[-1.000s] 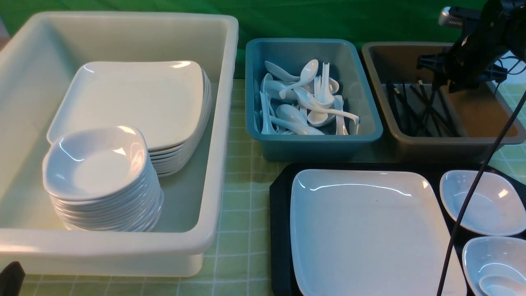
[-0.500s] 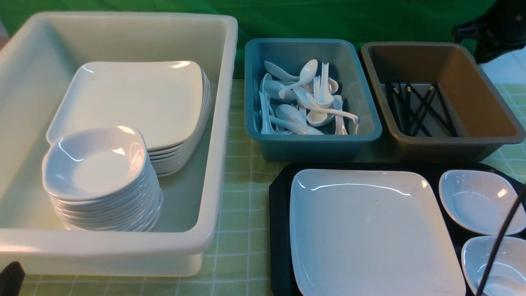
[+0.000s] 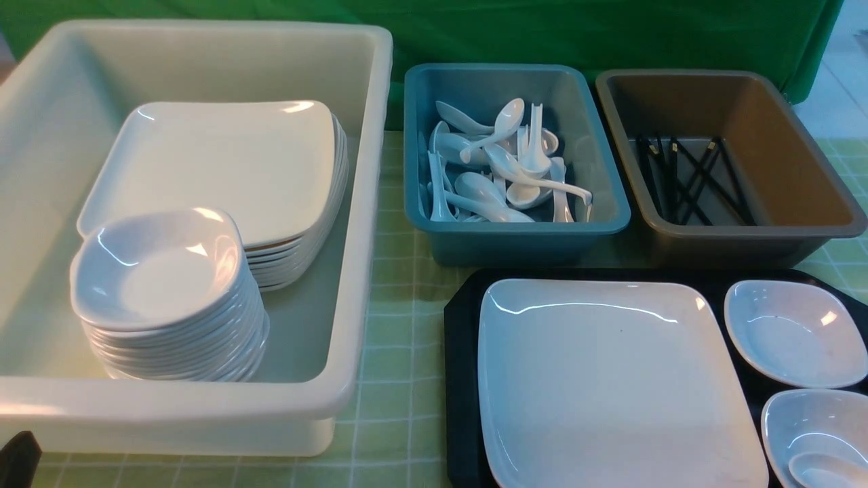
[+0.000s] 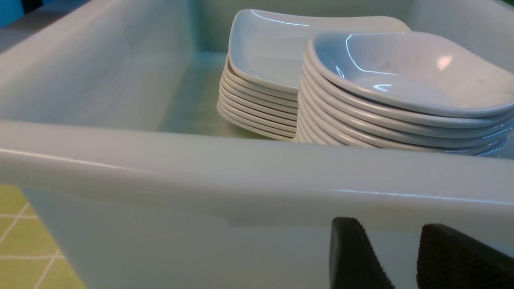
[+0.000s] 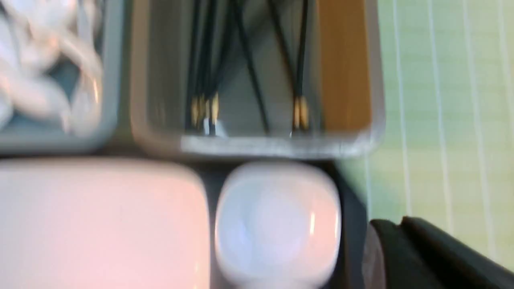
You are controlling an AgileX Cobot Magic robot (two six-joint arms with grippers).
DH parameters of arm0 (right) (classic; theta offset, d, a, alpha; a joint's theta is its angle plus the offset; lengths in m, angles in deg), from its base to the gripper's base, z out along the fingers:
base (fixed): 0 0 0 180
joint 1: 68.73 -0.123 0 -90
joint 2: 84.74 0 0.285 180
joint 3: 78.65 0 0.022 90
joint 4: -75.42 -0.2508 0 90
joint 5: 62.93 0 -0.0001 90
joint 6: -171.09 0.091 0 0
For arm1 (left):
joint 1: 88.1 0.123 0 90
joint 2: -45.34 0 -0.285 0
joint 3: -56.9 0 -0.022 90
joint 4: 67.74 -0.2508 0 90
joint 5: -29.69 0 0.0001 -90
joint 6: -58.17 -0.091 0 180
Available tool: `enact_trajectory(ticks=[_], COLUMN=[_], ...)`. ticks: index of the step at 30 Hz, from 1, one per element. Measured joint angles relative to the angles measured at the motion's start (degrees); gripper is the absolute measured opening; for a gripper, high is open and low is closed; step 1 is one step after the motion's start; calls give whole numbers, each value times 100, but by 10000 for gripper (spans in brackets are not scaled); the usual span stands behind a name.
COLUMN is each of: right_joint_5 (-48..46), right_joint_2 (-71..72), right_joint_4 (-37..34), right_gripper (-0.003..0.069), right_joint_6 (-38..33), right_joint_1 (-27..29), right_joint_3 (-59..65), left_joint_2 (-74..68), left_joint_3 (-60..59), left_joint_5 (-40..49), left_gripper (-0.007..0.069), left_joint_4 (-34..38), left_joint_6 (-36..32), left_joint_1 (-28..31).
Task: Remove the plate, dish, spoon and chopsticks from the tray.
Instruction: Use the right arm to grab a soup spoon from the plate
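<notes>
1. My left fingers (image 4: 361,237): apart, empty, by the white bin (image 4: 160,168).
2. My right fingers (image 5: 405,241): blurred, I cannot tell.
3. Plate (image 3: 610,379) on the tray's (image 3: 461,379) left; spoon (image 3: 824,469) in the dish (image 3: 807,420) at its near right corner.

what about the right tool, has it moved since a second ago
Yes. The right tool was over the brown bin a second ago; it went up and right of the bin and has now left the front view.

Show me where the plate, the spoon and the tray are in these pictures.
plate (image 3: 610,386), front view, middle of its flat white face.
spoon (image 3: 827,471), front view, on its bowl.
tray (image 3: 462,379), front view, bare black strip along its left rim.
</notes>
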Motion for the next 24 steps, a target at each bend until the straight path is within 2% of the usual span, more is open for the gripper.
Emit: enact_trajectory(ticks=[8, 14, 19, 23, 24], right_joint_5=[704, 1326, 1730, 2100, 2199], right_joint_2=[1441, 1485, 1485, 1485, 1485], right_joint_4=[970, 1014, 1019, 1028, 1017], right_gripper=[53, 68, 95, 209, 258], right_joint_6=[1771, 2585, 3202, 3672, 3834], right_joint_1=[62, 719, 1276, 1479, 1492], right_joint_3=[3210, 4526, 4804, 4827, 4834], left_joint_2=[0, 0, 0, 0, 0], left_joint_3=[0, 0, 0, 0, 0], left_joint_5=[0, 0, 0, 0, 0], left_gripper=[225, 225, 225, 225, 225], left_joint_4=[0, 0, 0, 0, 0], left_joint_6=[0, 0, 0, 0, 0], left_joint_1=[0, 0, 0, 0, 0])
